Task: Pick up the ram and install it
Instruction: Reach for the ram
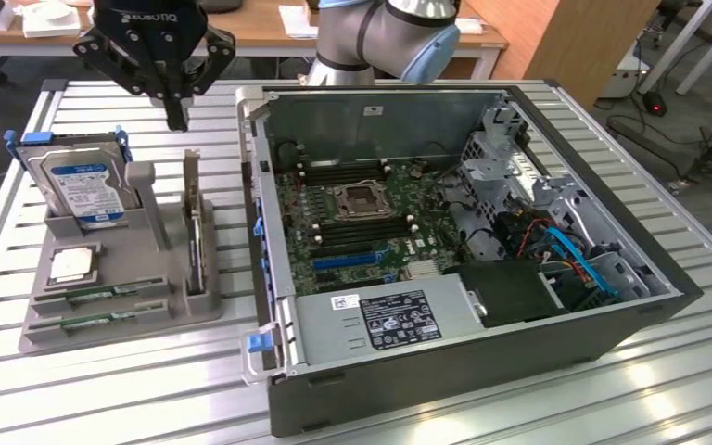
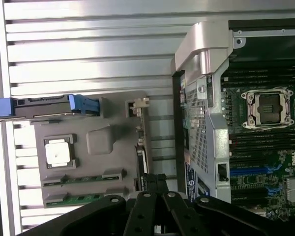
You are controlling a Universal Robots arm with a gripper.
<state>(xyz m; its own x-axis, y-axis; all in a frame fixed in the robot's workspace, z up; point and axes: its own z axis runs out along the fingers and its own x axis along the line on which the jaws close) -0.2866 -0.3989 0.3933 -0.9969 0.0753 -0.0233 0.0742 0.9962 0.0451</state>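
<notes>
Bright, even overhead light covers the scene. The slatted worktop (image 1: 653,389) glares pale along its metal ribs nearest the exterior camera, and it washes almost white in the wrist view. Inside the open computer case (image 1: 455,394) the shade is soft. The pincer (image 2: 155,179) reads near-black, with little detail.

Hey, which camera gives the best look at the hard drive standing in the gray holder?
The exterior view: the hard drive stands with its blue-labelled face toward the camera. The wrist view looks down on its top edge, so the label is hidden.
</notes>
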